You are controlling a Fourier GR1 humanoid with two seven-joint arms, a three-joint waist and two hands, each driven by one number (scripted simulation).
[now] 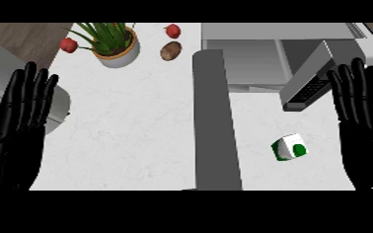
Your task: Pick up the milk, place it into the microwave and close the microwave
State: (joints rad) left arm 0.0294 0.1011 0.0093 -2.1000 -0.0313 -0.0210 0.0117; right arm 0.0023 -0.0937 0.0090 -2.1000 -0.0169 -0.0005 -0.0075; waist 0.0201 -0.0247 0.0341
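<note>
Milk [289, 148] sits on the table [131, 128], inboard of my right hand [351, 103] and back toward its wrist, near it but apart. It looks tilted, one corner turned toward me. That hand is spread flat, fingers straight and pointing away from me, holding nothing. My left hand [25, 108] rests the same way at the view's left edge, flat and empty, well apart from the milk.

I judge the step in hand to be the reach, not yet begun. To do it well I would draw the right hand back and inward until the milk lies between thumb and fingers, then close only once the palm is square to a side. The microwave [244, 54] lies ahead and inboard of the right hand. Its door [306, 81] stands open just beside my fingertips, so I would lift the milk clear before swinging in, or I may knock the door. A long grey strip [215, 123] runs inboard of the milk; I cannot tell what it is.

On the milk I see green sides and a round green mark on a white face, but no writing I can read. The door's dark panel carries marks too small to make out.
</note>
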